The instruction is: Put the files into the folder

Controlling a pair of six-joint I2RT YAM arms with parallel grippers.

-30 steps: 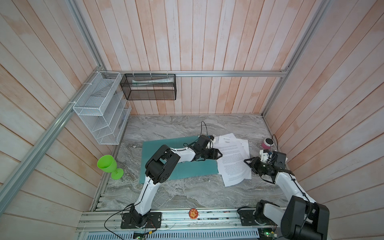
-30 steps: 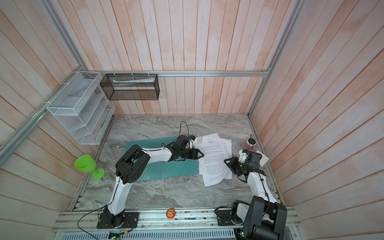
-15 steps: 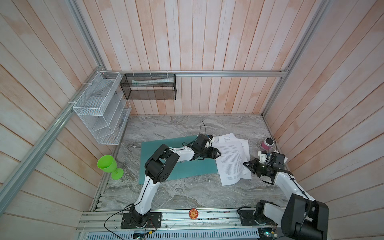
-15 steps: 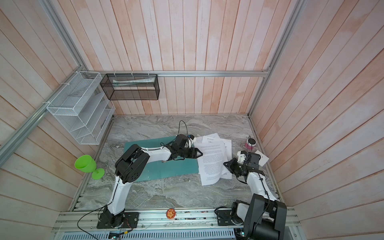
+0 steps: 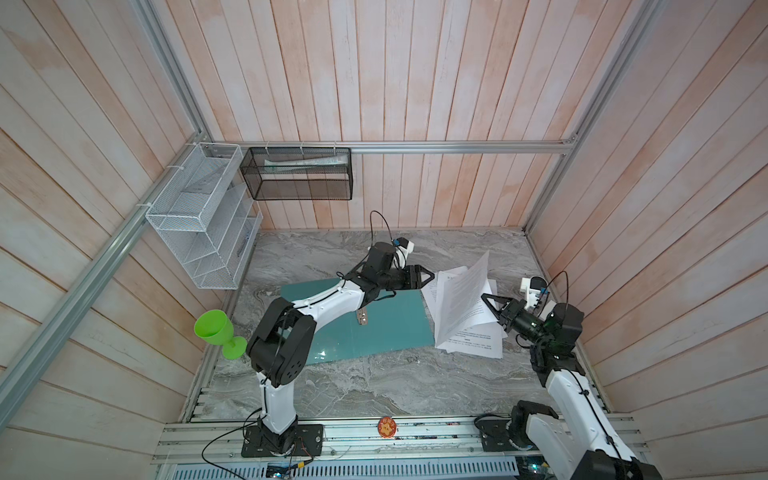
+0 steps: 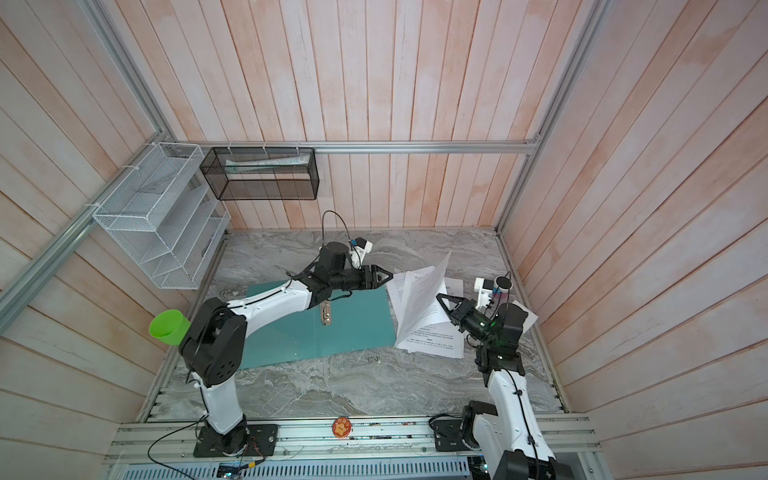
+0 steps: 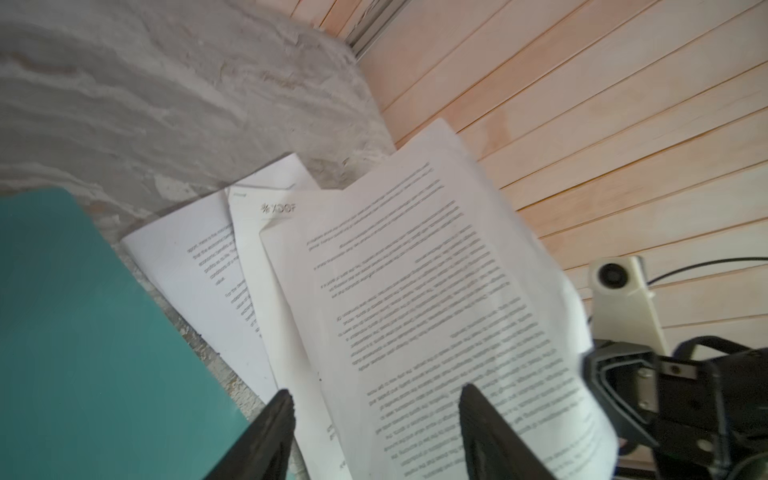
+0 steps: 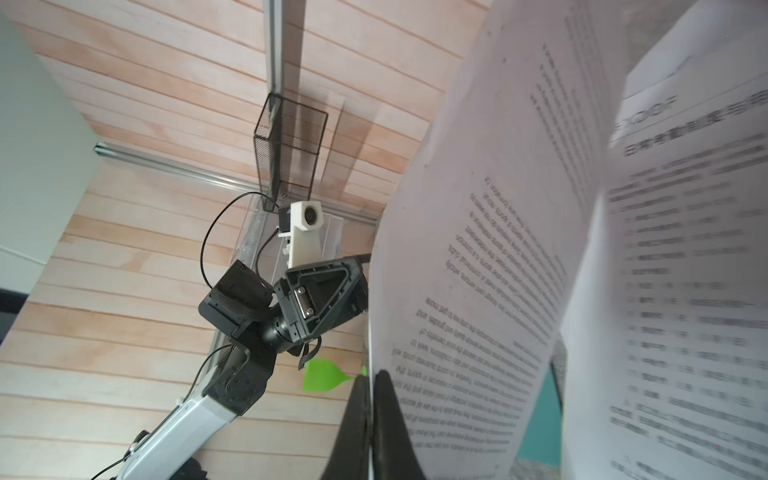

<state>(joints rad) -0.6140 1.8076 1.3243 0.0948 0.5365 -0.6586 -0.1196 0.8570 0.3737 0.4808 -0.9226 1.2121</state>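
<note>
The teal folder [image 5: 386,328] [image 6: 353,328] lies open and flat on the marble table, its silver clip [image 5: 362,318] at the spine. To its right lie the files [image 5: 478,343], white printed sheets in a loose pile. One sheet [image 5: 461,299] [image 6: 419,299] [image 8: 478,270] stands tilted above that pile. My right gripper [image 5: 488,301] [image 8: 370,376] is shut on that sheet's right edge. Open and holding nothing, my left gripper [image 5: 432,276] [image 7: 376,390] hovers at the pile's left edge, between the folder [image 7: 83,332] and the raised sheet [image 7: 415,291].
A green goblet [image 5: 216,332] stands at the table's left edge. A black mesh basket [image 5: 299,174] and a white wire rack [image 5: 199,216] hang on the walls. A small dark-topped object [image 5: 538,282] sits by the right wall, behind my right arm.
My right gripper has shut on the top sheet's edge and raised it, so the sheet now stands tilted instead of lying flat. The left gripper has risen well above the table.
</note>
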